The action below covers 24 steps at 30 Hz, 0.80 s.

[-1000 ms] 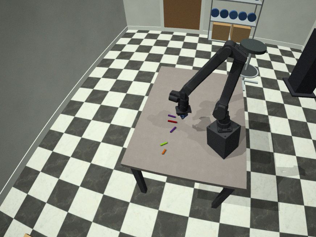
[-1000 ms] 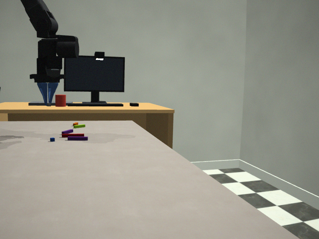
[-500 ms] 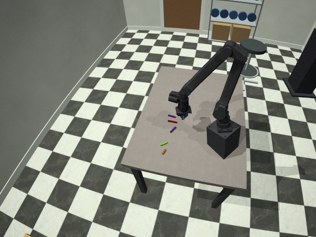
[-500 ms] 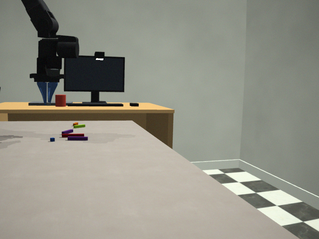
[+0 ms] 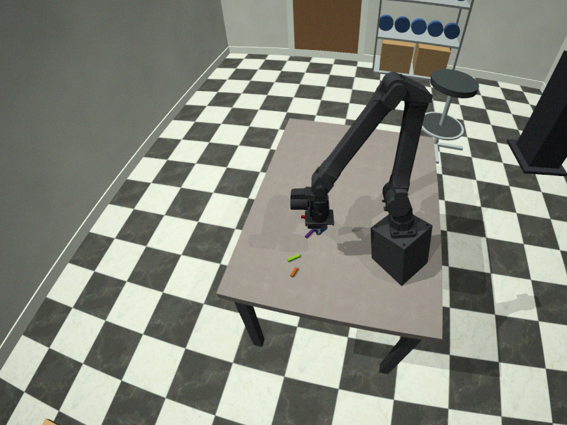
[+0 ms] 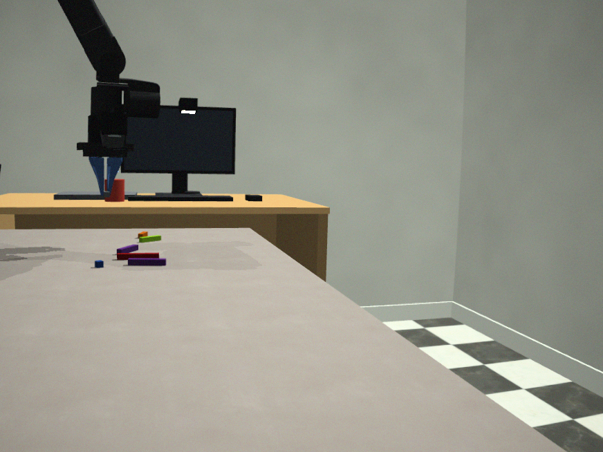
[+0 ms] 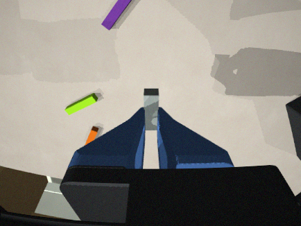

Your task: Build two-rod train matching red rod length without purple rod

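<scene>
While the grey rod (image 5: 318,232) (image 6: 106,194) (image 7: 151,107) hangs aloft, the orange rod (image 5: 294,271) (image 6: 142,235) (image 7: 91,136) lies apart.

Hazards, left to right in the exterior view: the grey rod, pinched between the fingertips of the gripper (image 5: 318,230) (image 6: 105,193) (image 7: 151,114), may twist or slip if it meets the table (image 5: 320,288) (image 6: 243,340) (image 7: 191,69) at a tilt; the orange rod, likely partner for a length of seven, may be nudged by a fingertip or a low approach, spoiling gap or line; the lime rod (image 5: 294,258) (image 6: 149,238) (image 7: 81,105), near it, may be knocked or end up too close to the train.

Entries, same view and order:
- Blue rod (image 6: 98,264): small, on the table.
- Grey rod: above the table; long axis roughly level, running up and down the wrist view along the slot between the fingers.
- Purple rod (image 5: 309,233) (image 6: 127,249) (image 7: 116,14): flat, slanting.
- Red rod (image 5: 303,216) (image 6: 137,256): flat, crosswise; mostly hidden from above.
- Orange rod: flat; long axis rising steeply rightward in the top view, so the grey rod probably needs turning to match.
- Second purple rod (image 5: 309,208) (image 6: 146,261): flat, crosswise, beside the red.
- Lime rod: flat, at a shallower slant than the orange.

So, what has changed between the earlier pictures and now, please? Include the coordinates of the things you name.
The black gripper with blue fingers (image 5: 318,232) (image 6: 105,192) moved down the top view, towards the lime rod (image 5: 294,258) (image 6: 149,238) (image 7: 82,103) and orange rod (image 5: 294,271) (image 6: 142,235) (image 7: 91,136). Nothing was newly grasped or released; it keeps the small grey rod (image 7: 151,111). The rods on the table stayed.
</scene>
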{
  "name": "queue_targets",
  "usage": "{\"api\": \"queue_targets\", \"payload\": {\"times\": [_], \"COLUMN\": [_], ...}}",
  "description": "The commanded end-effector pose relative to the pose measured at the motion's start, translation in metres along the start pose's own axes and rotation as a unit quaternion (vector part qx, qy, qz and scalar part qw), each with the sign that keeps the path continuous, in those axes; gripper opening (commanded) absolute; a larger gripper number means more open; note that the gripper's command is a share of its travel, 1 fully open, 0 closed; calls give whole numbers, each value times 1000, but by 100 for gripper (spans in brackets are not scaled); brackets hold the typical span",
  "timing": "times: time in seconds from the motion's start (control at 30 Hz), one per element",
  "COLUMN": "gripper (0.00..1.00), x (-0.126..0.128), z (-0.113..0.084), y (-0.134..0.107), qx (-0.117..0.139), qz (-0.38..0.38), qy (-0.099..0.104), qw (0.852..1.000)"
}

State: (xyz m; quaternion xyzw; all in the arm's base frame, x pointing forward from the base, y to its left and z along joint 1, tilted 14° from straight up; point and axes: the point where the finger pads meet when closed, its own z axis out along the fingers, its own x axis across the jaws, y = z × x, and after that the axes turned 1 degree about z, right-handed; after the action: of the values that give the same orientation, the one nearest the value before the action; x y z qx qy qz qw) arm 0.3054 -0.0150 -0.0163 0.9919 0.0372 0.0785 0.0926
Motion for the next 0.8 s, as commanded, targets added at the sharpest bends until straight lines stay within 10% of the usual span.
{"api": "queue_targets", "payload": {"times": [0.0, 0.77], "gripper": [4, 4], "x": [23, 12], "z": [-8, 5], "y": [-38, -51], "qx": [-1, -4], "qz": [43, 65], "qy": [12, 7], "qw": [999, 998]}}
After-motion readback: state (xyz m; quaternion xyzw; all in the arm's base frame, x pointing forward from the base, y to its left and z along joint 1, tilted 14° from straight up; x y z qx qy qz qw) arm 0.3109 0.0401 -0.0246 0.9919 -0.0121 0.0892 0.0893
